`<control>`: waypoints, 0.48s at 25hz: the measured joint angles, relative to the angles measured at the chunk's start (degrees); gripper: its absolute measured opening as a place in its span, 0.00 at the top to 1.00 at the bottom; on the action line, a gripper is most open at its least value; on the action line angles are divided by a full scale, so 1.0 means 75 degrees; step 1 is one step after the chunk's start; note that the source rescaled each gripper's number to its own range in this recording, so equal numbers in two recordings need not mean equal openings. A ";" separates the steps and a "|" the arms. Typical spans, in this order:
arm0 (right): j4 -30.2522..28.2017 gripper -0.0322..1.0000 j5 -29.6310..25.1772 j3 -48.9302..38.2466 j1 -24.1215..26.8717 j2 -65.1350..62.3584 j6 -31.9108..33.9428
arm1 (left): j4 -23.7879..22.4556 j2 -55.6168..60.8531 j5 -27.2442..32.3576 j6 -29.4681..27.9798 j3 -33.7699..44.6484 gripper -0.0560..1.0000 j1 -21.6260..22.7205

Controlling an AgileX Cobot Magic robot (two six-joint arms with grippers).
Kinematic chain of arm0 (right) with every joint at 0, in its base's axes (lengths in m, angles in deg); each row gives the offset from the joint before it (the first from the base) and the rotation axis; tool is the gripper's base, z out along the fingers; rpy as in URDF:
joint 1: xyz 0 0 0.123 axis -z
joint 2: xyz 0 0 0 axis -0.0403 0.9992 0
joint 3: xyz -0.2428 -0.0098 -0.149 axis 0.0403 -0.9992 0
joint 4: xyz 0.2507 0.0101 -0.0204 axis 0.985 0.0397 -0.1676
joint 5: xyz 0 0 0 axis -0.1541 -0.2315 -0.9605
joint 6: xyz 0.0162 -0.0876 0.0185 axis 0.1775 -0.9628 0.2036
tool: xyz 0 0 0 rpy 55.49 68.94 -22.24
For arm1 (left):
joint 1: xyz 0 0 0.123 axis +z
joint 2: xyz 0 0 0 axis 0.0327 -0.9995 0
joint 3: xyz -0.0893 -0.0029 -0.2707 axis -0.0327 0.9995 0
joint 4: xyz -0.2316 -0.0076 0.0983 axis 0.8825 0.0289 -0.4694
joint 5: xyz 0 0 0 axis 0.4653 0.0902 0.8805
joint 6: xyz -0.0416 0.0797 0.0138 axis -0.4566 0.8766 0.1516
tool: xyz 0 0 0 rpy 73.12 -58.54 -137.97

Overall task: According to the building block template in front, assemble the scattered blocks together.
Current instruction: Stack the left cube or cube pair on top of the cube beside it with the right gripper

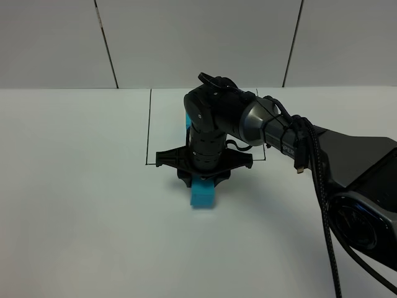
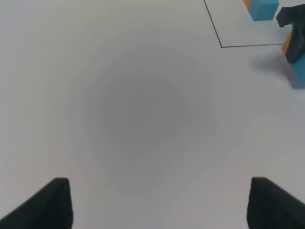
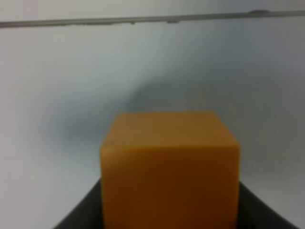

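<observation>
My right gripper (image 1: 203,178) points down at the middle of the table and is shut on the orange block (image 3: 169,167), which fills the right wrist view. The teal-blue block (image 1: 203,194) is held in that gripper too, against the orange one. In the left wrist view a sliver of the orange block (image 2: 286,46) shows beside the right gripper's finger, directly next to the teal-blue block (image 2: 299,75). The building block template (image 2: 263,8) lies inside the outlined box; in the high view only its blue end (image 1: 187,119) shows behind the arm. My left gripper (image 2: 162,193) hangs open over bare table.
A thin black outline (image 1: 149,130) marks a box on the white table (image 1: 74,205). The right arm (image 1: 347,161) and its cable stretch in from the right side. A grey panelled wall (image 1: 186,37) closes the far edge.
</observation>
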 joint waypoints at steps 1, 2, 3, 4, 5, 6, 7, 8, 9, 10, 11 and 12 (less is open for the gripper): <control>-0.0050 0.96 0.0000 0.0000 0.0000 0.0000 0.0000 | 0.0000 0.0000 0.0000 0.0000 0.0000 0.30 0.0000; -0.0068 0.96 0.0000 0.0000 0.0000 0.0009 0.0000 | 0.0000 0.0000 0.0000 0.0000 0.0000 0.30 0.0000; -0.0077 0.96 -0.0007 0.0000 0.0000 0.0019 0.0000 | 0.0000 0.0000 0.0000 0.0000 0.0000 0.30 0.0000; -0.0077 0.96 -0.0017 0.0000 0.0000 0.0055 0.0000 | 0.0000 0.0000 0.0000 0.0000 0.0000 0.30 0.0000; -0.0077 0.96 -0.0034 0.0000 0.0000 0.0098 0.0000 | 0.0000 0.0000 0.0000 0.0000 0.0000 0.30 0.0000; -0.0077 0.96 -0.0045 0.0000 0.0000 0.0150 0.0000 | 0.0000 0.0000 0.0000 0.0007 0.0000 0.30 0.0000; -0.0070 0.96 -0.0059 0.0000 0.0000 0.0210 0.0000 | 0.0000 0.0000 0.0000 0.0007 0.0000 0.30 0.0000; -0.0070 0.96 -0.0059 0.0000 0.0000 0.0250 -0.0017 | 0.0000 0.0000 0.0000 0.0007 0.0000 0.30 0.0000; -0.0062 0.96 -0.0051 0.0000 0.0000 0.0280 -0.0057 | 0.0000 0.0000 0.0000 0.0007 0.0000 0.30 0.0000; -0.0062 0.96 -0.0035 0.0000 0.0000 0.0299 -0.0133 | 0.0000 0.0000 0.0000 0.0000 0.0000 0.30 0.0000; -0.0062 0.96 -0.0027 0.0000 0.0000 0.0299 -0.0208 | 0.0000 0.0000 0.0000 0.0000 0.0000 0.30 0.0000; -0.0062 0.96 -0.0017 0.0000 0.0000 0.0299 -0.0302 | 0.0000 0.0000 0.0000 0.0000 0.0000 0.30 0.0000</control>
